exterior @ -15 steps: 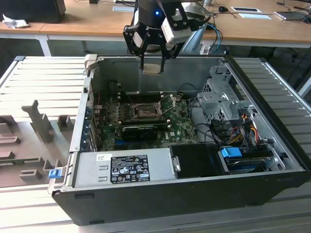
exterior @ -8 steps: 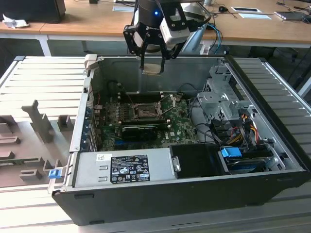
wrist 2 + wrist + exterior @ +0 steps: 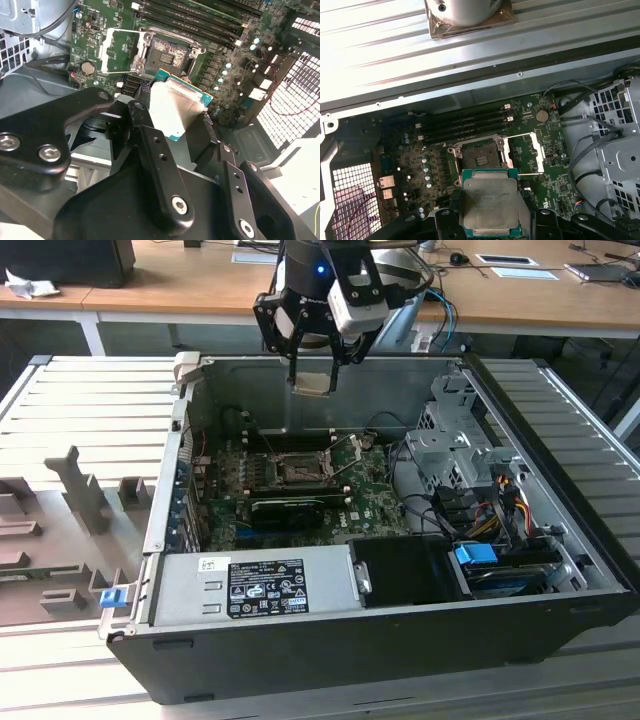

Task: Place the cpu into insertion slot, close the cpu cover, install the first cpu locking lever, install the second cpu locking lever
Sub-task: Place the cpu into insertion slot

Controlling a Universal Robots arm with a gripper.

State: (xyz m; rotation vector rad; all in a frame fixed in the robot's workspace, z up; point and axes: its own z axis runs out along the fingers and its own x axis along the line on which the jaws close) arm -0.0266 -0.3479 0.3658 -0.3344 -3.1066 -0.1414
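- The small, flat, square cpu, with a silver-grey metal top on a green-edged base, is clamped in the hand and hangs in the air above the open computer case.
- The square black insertion slot, with a dark centre and metal rim, lies uncovered on the green board.
- The thin square silver cpu cover, with 1 large window, is swung open beside the slot.

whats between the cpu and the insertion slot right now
Nothing but air. In the exterior view the cpu, shut in the gripper, hangs above the open case, well above the bare insertion slot; the cpu cover is swung aside.
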